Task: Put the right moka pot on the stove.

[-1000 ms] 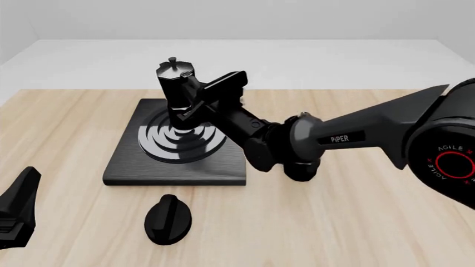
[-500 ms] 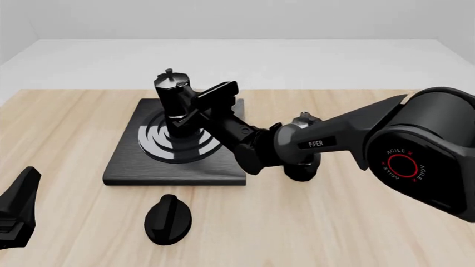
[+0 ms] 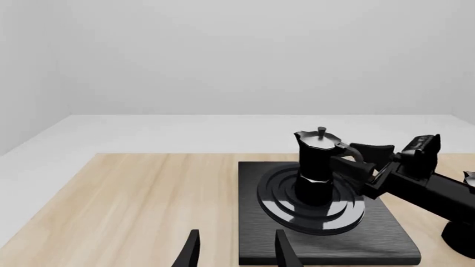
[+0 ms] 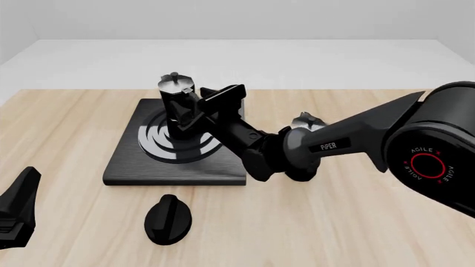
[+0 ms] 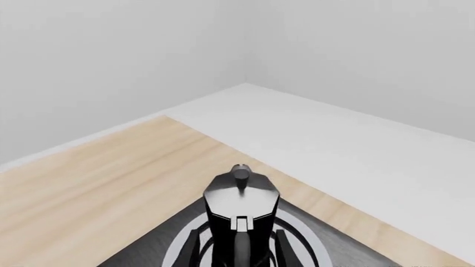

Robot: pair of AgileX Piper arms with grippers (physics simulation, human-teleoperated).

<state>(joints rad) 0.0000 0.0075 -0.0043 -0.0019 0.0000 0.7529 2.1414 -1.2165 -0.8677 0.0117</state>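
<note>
Lowered since a second ago: pot point(image 4: 176, 105) now upright on stove point(image 4: 133, 161) rings | right fingers point(image 4: 194, 114) seemingly clasp its handle | left fingers point(image 3: 282, 250) apart, idle | I release next.

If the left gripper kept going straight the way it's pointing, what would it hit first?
Probably the stove: the left gripper points along the table at its near edge. The right moka pot stands farther on.

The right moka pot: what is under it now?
The right moka pot stands over the ringed burner of the stove. Rings show around its base; the ring centre is covered. Whether the base touches cannot be told. The right gripper is at its handle.
</note>
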